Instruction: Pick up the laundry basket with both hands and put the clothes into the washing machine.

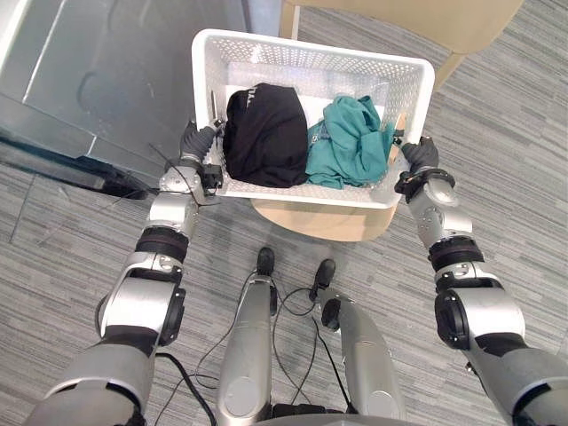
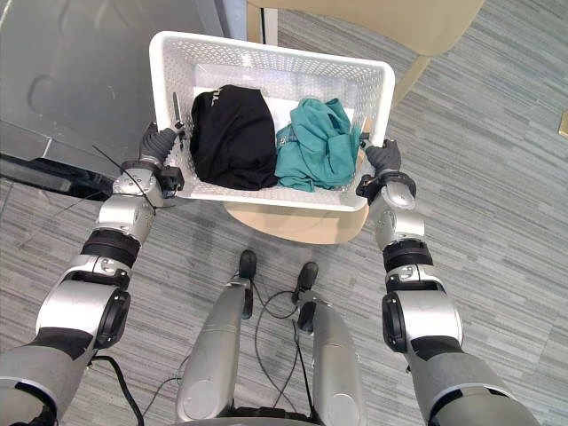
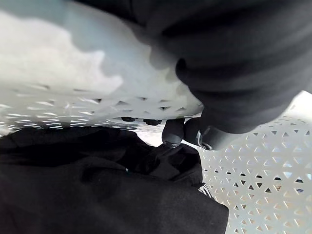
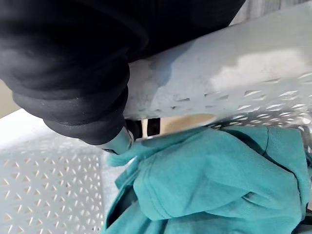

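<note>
- The grey striped carpet floor (image 1: 506,133) covers the scene, with a dark glossy panel (image 1: 115,71) lying along the robot's left.
- The white perforated laundry basket (image 1: 302,62) sits straight ahead between the two arms, its long sides running left to right, and holds both garments.
- A beige round table (image 1: 319,222) shows directly under the basket's near edge; whether the basket rests on it or is clear of it cannot be told.
- A black garment (image 1: 264,133) is bunched in the basket's left half, touching the teal garment (image 1: 351,142) crumpled in the right half.
- The left hand (image 1: 197,140) grips the basket's left end. In the left wrist view its dark fingertips (image 3: 129,119) hook through the handle slot under the rim, and the thumb (image 3: 171,132) is inside, just beside the black cloth.
- The right hand (image 1: 419,155) grips the right end the same way — fingertips (image 4: 153,126) curl through the slot, and the thumb (image 4: 119,141) touches the teal cloth.
</note>
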You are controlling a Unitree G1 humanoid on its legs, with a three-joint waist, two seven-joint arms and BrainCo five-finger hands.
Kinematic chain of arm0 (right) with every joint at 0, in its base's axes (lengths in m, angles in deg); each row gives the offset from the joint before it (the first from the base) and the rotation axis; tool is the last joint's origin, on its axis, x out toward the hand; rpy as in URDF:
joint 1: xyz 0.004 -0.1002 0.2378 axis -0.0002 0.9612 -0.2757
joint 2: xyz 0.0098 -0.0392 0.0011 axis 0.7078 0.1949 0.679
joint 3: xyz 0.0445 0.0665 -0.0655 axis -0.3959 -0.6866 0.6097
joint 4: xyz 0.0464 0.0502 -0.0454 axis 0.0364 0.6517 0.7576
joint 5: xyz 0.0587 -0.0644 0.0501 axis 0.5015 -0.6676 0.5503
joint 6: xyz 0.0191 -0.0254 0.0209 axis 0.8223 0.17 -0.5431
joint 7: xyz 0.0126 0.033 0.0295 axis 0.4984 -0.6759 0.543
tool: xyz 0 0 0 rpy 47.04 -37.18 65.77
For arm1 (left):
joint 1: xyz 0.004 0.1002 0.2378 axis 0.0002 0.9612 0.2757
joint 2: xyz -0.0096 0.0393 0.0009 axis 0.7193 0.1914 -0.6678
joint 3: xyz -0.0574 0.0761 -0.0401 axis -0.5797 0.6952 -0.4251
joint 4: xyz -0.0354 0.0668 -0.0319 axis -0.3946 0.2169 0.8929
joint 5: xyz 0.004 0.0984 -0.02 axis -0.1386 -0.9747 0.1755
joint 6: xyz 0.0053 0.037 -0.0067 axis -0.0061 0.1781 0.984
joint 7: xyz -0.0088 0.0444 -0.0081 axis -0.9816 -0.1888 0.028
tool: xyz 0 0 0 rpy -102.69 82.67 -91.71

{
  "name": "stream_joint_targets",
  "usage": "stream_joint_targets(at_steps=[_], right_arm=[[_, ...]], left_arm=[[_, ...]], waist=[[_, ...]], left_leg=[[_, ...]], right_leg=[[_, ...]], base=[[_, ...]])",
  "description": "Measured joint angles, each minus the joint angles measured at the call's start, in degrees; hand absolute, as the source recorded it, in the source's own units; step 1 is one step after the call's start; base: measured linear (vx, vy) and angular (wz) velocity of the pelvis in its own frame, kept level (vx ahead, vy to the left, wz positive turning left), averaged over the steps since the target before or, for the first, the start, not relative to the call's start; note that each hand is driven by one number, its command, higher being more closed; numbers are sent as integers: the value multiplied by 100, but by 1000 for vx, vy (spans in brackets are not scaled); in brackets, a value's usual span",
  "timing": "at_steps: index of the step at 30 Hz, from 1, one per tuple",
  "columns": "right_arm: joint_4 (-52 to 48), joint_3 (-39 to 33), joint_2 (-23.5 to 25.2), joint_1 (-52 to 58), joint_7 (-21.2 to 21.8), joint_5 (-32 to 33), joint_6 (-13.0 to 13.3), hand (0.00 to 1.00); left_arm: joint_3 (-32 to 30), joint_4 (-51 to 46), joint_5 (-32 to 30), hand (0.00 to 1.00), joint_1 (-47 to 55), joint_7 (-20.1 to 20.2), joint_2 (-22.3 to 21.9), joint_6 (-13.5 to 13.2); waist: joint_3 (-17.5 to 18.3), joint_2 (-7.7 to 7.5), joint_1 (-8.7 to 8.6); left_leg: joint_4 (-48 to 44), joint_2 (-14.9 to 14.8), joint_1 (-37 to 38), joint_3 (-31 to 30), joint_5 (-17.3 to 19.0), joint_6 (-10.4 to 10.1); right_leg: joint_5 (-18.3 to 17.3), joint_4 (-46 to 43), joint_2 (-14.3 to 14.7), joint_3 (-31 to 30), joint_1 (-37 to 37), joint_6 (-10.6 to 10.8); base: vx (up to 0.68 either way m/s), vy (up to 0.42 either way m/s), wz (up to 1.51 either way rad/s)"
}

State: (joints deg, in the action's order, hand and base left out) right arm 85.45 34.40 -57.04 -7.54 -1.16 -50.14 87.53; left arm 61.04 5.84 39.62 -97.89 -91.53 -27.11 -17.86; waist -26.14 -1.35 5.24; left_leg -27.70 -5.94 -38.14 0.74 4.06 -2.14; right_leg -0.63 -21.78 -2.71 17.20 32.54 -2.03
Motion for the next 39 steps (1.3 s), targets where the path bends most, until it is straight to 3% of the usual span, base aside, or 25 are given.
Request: stream_joint_targets(at_steps=[6,17,18,19,25,34,39], right_arm=[[234,-10,-136,-285,1,-1,-5,100],[423,-97,-102,-426,126,-105,46,100],[427,-127,-67,-417,126,-124,60,0],[431,-139,-54,-410,126,-129,71,0],[637,-507,129,-321,285,-87,116,0],[868,-648,231,51,383,-38,-328,0],[854,-885,209,116,405,-191,-384,0]], left_arm=[[-10,230,-237,100,-353,-65,-68,30],[-267,332,-599,100,-378,-192,-193,21],[-316,337,-635,100,-377,-200,-199,24],[-341,349,-658,0,-377,-200,-214,24],[-751,485,-713,0,-349,-319,-419,92],[-1131,635,-566,0,-200,-289,-484,155],[-1137,633,-461,0,65,-107,-487,147]], waist=[[0,0,-115],[1,-1,-122],[1,-2,-124],[1,-2,-124],[6,-10,-122],[6,-9,-152],[7,-8,-148]], left_leg=[[-7,-55,-85,128,2,3],[171,-118,27,393,-7,8],[189,-117,51,407,-7,7],[202,-116,68,414,-8,6],[528,-62,366,455,-137,-93],[582,-67,671,532,-149,-111],[643,-70,1009,605,-145,-108]], right_leg=[[23,35,14,-27,88,30],[118,169,55,-199,103,10],[118,170,53,-207,93,10],[118,173,51,-207,84,10],[117,215,-2,-170,-77,9],[115,224,-12,-171,-336,8],[95,229,-29,-167,-653,-13]], base=[[3,-1,-4],[5,-14,-7],[23,-16,-6],[0,0,0],[18,-37,2],[3,-13,-1],[-36,-12,2]])
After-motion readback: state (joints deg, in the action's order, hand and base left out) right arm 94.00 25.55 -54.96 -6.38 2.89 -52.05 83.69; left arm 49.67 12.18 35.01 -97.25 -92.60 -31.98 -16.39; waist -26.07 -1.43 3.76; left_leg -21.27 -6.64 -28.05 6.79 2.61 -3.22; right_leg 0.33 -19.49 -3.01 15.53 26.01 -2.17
